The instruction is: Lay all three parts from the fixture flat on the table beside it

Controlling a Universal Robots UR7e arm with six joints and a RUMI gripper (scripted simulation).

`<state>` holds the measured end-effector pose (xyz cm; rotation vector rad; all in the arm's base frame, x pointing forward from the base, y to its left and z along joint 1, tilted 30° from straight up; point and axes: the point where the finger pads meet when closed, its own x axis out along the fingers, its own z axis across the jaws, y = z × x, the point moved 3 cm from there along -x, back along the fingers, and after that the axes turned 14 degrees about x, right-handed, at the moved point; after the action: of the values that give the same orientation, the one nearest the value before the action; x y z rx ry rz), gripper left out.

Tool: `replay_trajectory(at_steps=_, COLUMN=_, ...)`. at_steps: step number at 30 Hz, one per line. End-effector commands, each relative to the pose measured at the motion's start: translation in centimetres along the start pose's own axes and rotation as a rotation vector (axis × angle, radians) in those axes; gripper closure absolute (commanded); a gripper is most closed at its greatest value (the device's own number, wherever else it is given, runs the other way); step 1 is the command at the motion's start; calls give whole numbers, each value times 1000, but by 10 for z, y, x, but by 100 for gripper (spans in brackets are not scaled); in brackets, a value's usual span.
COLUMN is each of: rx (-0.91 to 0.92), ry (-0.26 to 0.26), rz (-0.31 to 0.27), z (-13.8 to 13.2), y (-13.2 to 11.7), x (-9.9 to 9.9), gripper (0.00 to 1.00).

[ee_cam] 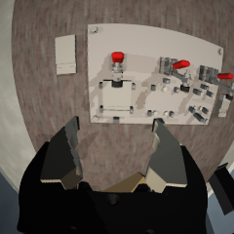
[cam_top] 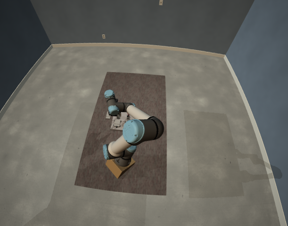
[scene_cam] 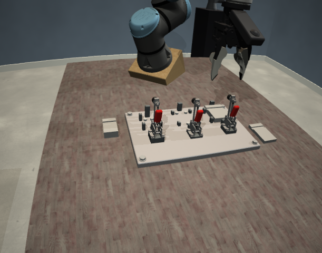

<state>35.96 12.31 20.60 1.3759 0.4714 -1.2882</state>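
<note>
The fixture (cam_top: pixel 112 126) (scene_cam: pixel 182 152) (ee_cam: pixel 146 39) is a pale plate with three red-handled clamps, whose arms stand raised. One pale flat part (cam_top: pixel 117 122) (scene_cam: pixel 217 112) (ee_cam: pixel 117 95) sits in the fixture among small posts, behind the clamp at the right end in the exterior view. A second part (cam_top: pixel 108 115) (scene_cam: pixel 262 133) (ee_cam: pixel 65 51) lies flat on the table just off that end. A thicker third part (scene_cam: pixel 109 127) (ee_cam: pixel 223 105) lies on the table off the opposite end. My gripper (scene_cam: pixel 226 79) (ee_cam: pixel 115 118) is open and empty, above and behind the seated part; the arm hides it in the top view.
The upright clamps, with red handles (scene_cam: pixel 157 116) (scene_cam: pixel 198 116) (scene_cam: pixel 234 110), stand up from the plate. Several dark posts (scene_cam: pixel 147 110) stick up behind them. The robot's wooden base block (cam_top: pixel 114 167) (scene_cam: pixel 169 75) stands behind the fixture as seen in the exterior view.
</note>
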Motion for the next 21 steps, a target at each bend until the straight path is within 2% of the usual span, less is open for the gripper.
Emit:
replay_trajectory(at_steps=1, rx=1, ry=1, rz=1, z=3, y=-11, x=-1, gripper=41)
replay_trajectory(at_steps=13, rx=1, ry=1, rz=1, z=4, y=-16, x=0, gripper=41)
replay_trajectory(at_steps=21, rx=1, ry=1, rz=1, z=4, y=-16, x=7, gripper=41)
